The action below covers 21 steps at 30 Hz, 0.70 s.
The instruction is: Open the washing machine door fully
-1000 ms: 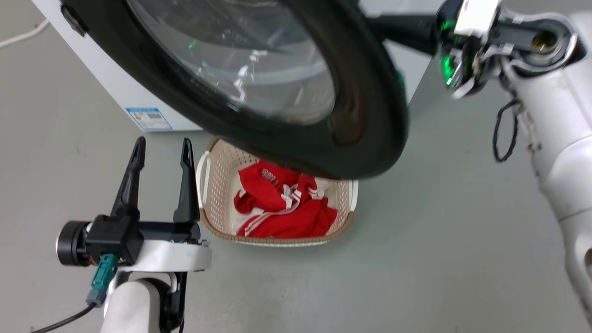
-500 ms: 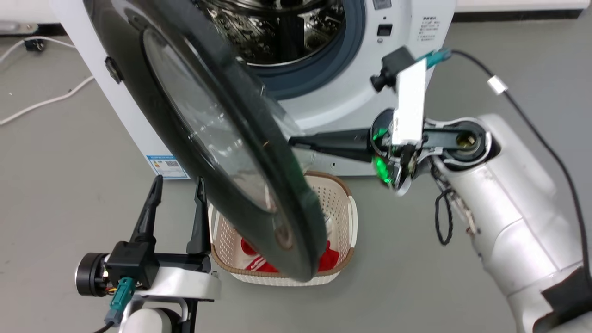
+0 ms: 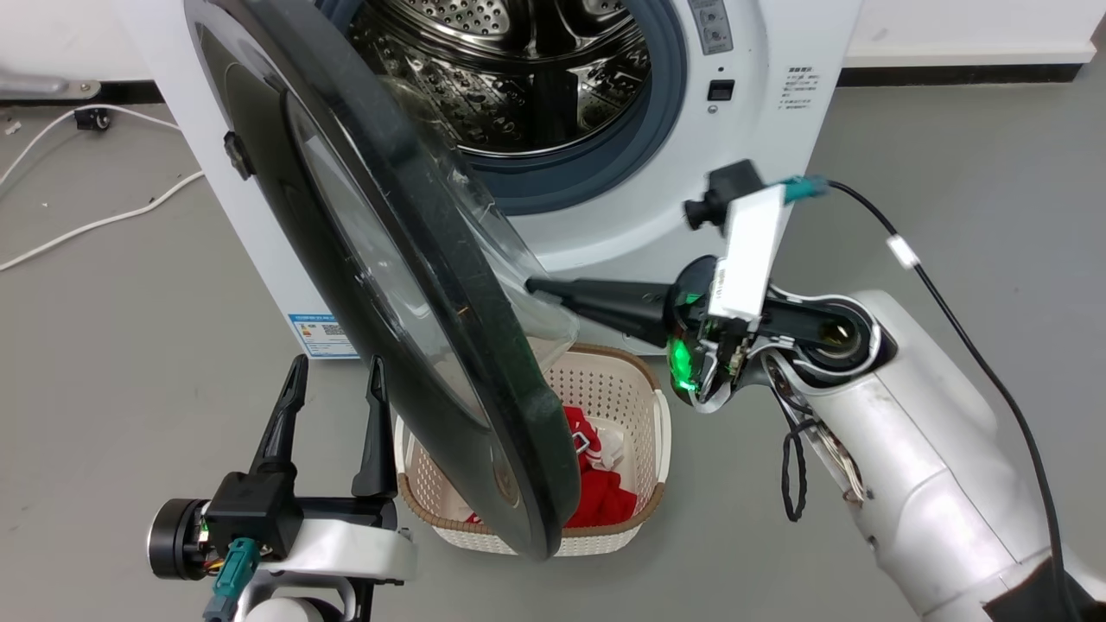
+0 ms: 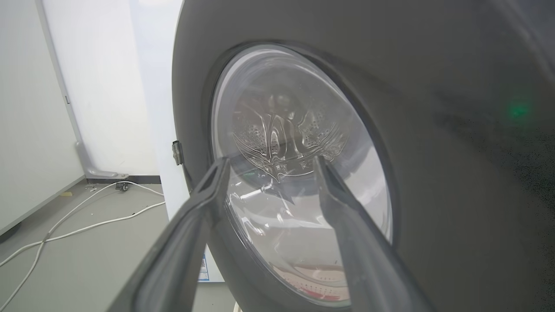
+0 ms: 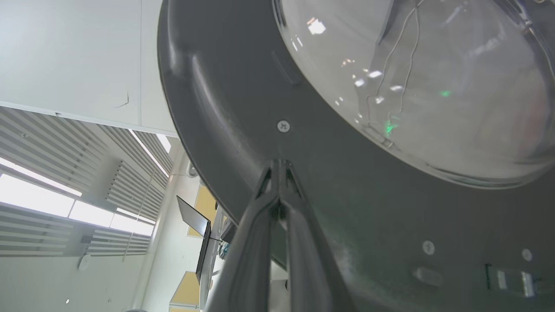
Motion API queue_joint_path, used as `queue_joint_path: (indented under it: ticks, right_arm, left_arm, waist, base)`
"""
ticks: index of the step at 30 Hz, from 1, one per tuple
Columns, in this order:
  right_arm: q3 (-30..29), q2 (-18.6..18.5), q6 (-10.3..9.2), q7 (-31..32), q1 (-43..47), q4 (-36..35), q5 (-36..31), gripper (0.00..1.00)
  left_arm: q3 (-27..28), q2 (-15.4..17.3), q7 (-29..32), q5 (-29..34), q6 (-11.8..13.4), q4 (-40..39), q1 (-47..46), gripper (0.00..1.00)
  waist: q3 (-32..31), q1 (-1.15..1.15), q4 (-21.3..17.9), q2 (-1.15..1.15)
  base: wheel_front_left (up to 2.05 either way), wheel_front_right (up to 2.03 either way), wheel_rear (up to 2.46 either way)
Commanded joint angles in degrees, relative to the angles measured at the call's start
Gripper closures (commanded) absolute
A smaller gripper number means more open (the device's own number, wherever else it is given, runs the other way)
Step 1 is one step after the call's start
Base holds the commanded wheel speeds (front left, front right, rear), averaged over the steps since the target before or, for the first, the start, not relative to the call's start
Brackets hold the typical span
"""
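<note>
Black glossy round washing machine door (image 3: 415, 285), clear glass bowl at its centre, stands part-open, running 11 to 6 o'clock across the head view, off the white front-loading washing machine (image 3: 605, 233).

Step in hand, as I judge: pushing it wider. Right gripper (image 3: 553, 289) clenched on nothing, pointing to 9 o'clock. Left gripper (image 3: 337, 367) at 7 o'clock, spread, empty.

Next: push on toward 9 o'clock without slipping onto the glass.

Right wrist view shows the tips touching the door's grey inner face; head view leaves that unclear.
</note>
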Motion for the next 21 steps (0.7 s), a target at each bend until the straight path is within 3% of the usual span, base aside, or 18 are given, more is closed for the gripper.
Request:
queue_joint_path:
  ticks: [1, 5, 7, 8, 9, 12, 21]
  right_arm:
    - [-0.99, 0.16, 0.0, -1.88, 1.38, -0.26, 0.6, 1.0]
    - [-5.78, 0.22, 0.0, -10.5, 5.2, -3.68, 2.03, 1.0]
    - [-8.98, 0.23, 0.0, -15.96, 7.87, -6.3, 1.76, 0.59]
    - [-10.05, 0.24, 0.0, -18.05, 9.3, -7.7, 1.33, 0.04]
    - [-11.34, 0.2, 0.0, -20.64, 10.95, -9.21, 0.64, 0.0]
    - [-14.29, 0.04, 0.0, -27.64, 15.87, -12.42, -1.84, 0.0]
    - [-21.93, -1.54, 0.0, -52.24, 25.11, -11.36, -11.61, 0.0]
  left_arm:
    - [0.06, -0.03, -0.16, -0.25, 0.18, -0.02, 0.39, 0.0]
    - [0.43, -0.03, -0.16, -0.3, 0.48, 0.16, 0.8, 0.0]
    - [0.75, -0.03, -0.16, -0.3, 0.51, 0.1, 0.97, 0.0]
    - [0.96, -0.03, -0.16, -0.29, 0.54, 0.06, 1.1, 0.0]
    - [1.06, -0.04, -0.16, -0.26, 0.54, 0.03, 1.19, 0.0]
    - [1.94, -0.03, -0.15, -0.07, 0.86, -0.18, 1.57, 0.0]
    - [3.46, -0.03, -0.16, 0.3, 0.43, 0.68, 3.57, 0.0]
  waist:
    - [-0.2, 0.01, -0.27, 0.0]
    - [-0.87, 0.01, -0.91, 0.0]
    - [-1.06, 0.01, -1.23, 0.0]
    - [-1.18, 0.01, -1.46, 0.0]
    - [-1.31, 0.01, -1.62, 0.0]
    - [-1.66, 0.01, -2.7, 0.0]
    - [-3.62, 0.01, -4.46, 0.0]
  base:
    - [0.0, 0.0, 0.0]
    - [0.0, 0.0, 0.0]
    - [0.0, 0.0, 0.0]
    - [0.0, 0.0, 0.0]
    - [0.0, 0.0, 0.0]
    - [0.0, 0.0, 0.0]
    - [0.0, 0.0, 0.0]
